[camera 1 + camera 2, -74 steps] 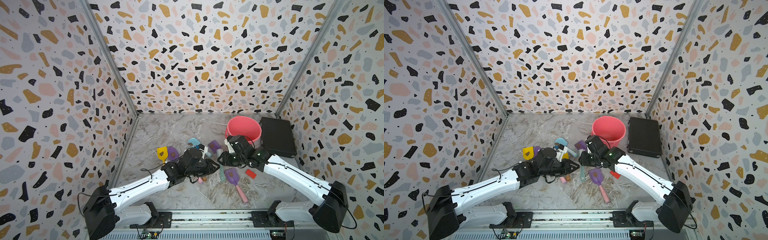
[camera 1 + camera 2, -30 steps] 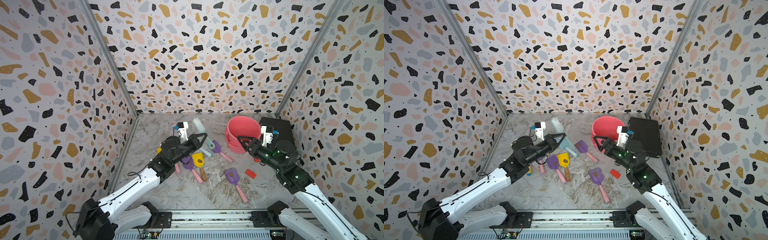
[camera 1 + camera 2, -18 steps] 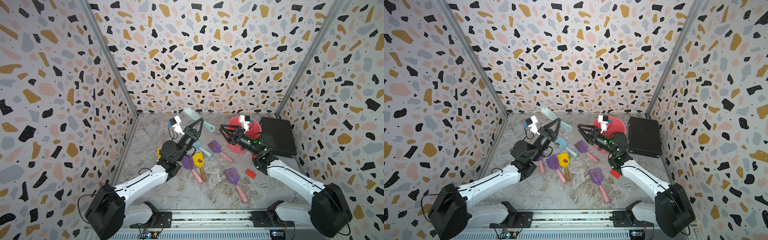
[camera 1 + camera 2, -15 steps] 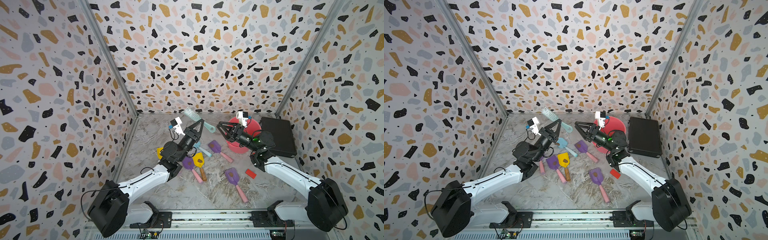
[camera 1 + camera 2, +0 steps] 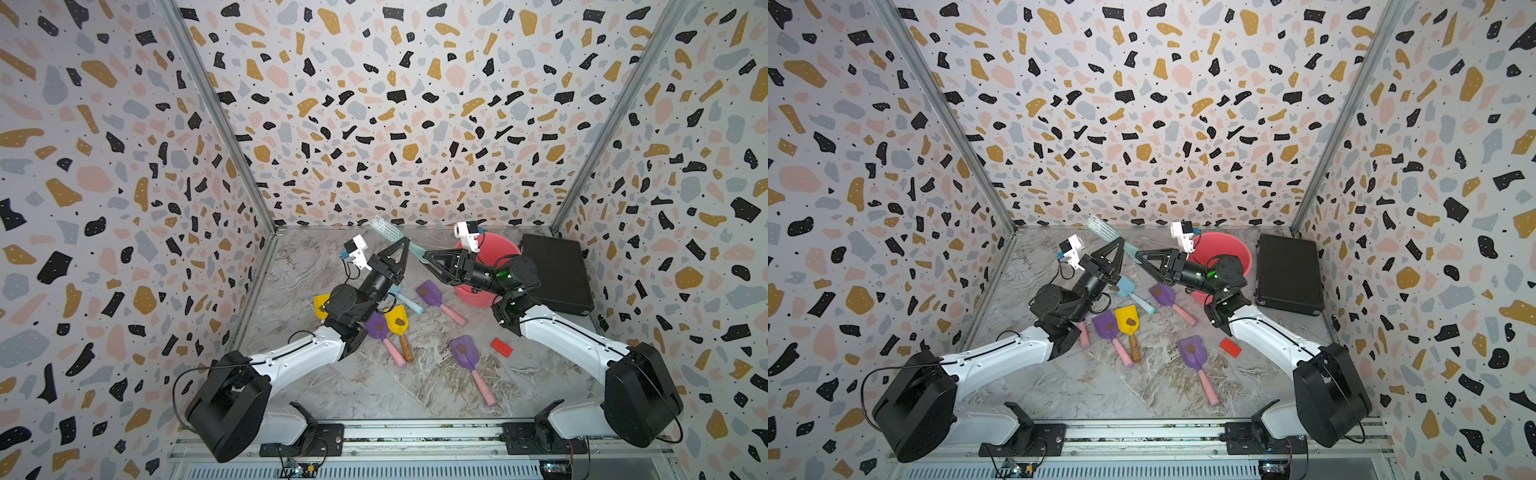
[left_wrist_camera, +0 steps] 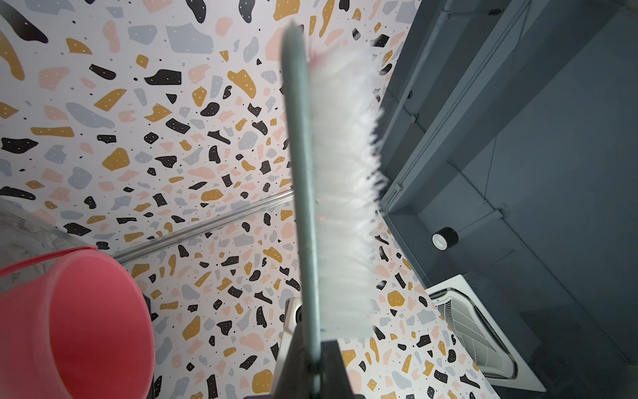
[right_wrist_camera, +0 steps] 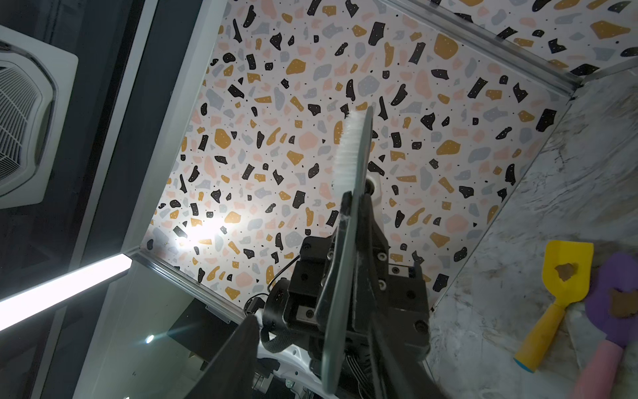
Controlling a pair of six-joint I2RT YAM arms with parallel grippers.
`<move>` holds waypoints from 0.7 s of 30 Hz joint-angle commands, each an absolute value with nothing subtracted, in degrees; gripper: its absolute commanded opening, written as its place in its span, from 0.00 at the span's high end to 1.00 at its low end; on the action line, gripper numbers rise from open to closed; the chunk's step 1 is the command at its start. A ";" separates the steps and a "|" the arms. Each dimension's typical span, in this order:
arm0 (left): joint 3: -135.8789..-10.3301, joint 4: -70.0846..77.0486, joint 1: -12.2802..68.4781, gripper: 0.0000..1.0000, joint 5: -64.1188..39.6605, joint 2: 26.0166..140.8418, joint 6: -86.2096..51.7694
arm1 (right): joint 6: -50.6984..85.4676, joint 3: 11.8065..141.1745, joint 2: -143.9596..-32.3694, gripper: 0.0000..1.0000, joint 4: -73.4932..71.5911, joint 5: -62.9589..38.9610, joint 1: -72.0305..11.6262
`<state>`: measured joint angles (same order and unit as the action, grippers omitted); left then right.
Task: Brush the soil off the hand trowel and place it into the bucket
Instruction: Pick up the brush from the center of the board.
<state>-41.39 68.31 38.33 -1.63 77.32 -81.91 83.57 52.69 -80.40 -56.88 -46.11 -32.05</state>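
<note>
The walls (image 5: 415, 104) are terrazzo-patterned in black, ochre, pink and grey, the surface (image 5: 374, 382) grey-marbled, the bucket (image 5: 498, 245) coral-pink, the case (image 5: 557, 270) black, the block (image 5: 501, 347) red, the purple trowel (image 5: 465, 357) pink-handled, the yellow trowel (image 5: 395, 326) brown-handled, the soil (image 5: 462, 344) dark-brown, and the brush (image 5: 388, 232) pale teal with white bristles.

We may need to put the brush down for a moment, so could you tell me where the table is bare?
The table is bare along the front rail, beside the front purple trowel, and in the back left corner behind the left gripper. The middle is crowded: trowels lie close together between the left arm and the bucket.
</note>
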 commanded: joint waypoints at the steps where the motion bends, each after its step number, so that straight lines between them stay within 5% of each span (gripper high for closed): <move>1: -42.86 73.10 38.48 1.00 -3.74 76.87 -82.84 | 79.43 57.11 -80.39 0.57 -54.26 -48.39 -32.85; 21: -40.48 76.08 40.60 1.00 -4.72 75.60 -79.61 | 67.64 60.29 -77.98 1.00 -39.13 -43.89 -32.96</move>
<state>-41.06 69.84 39.07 -2.28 77.47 -80.60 71.11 58.46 -80.44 -41.74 -45.65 -32.93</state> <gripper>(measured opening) 0.048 0.073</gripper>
